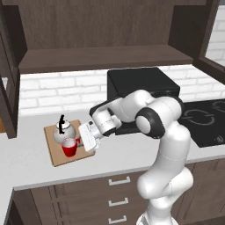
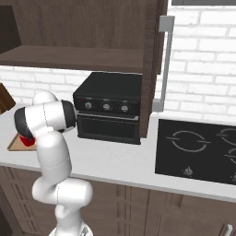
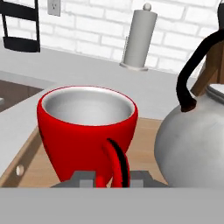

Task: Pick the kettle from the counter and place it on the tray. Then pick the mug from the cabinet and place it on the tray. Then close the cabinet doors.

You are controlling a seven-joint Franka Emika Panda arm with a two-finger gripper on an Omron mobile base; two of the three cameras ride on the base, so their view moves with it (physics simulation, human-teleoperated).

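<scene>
The red mug [image 1: 69, 147] stands upright on the wooden tray [image 1: 59, 159], close beside the silver kettle [image 1: 63, 132] with its black handle. My gripper [image 1: 80, 141] reaches in from the right at mug height. In the hand view, the mug [image 3: 83, 131] is right in front of the gripper [image 3: 112, 178], whose fingertips [image 3: 85, 178] straddle the red handle, slightly parted, with a thin gap on the left. The kettle [image 3: 192, 144] sits to the right on the tray [image 3: 144, 144]. The cabinet [image 1: 105, 59] above has its doors [image 1: 9, 88] swung wide.
A black countertop oven [image 1: 140, 88] stands behind my arm on the counter [image 1: 123, 154], with a black cooktop [image 1: 206, 121] to its right. The right cabinet door [image 2: 159, 60] juts out edge-on above the oven. A paper towel holder [image 3: 139, 37] stands by the brick wall.
</scene>
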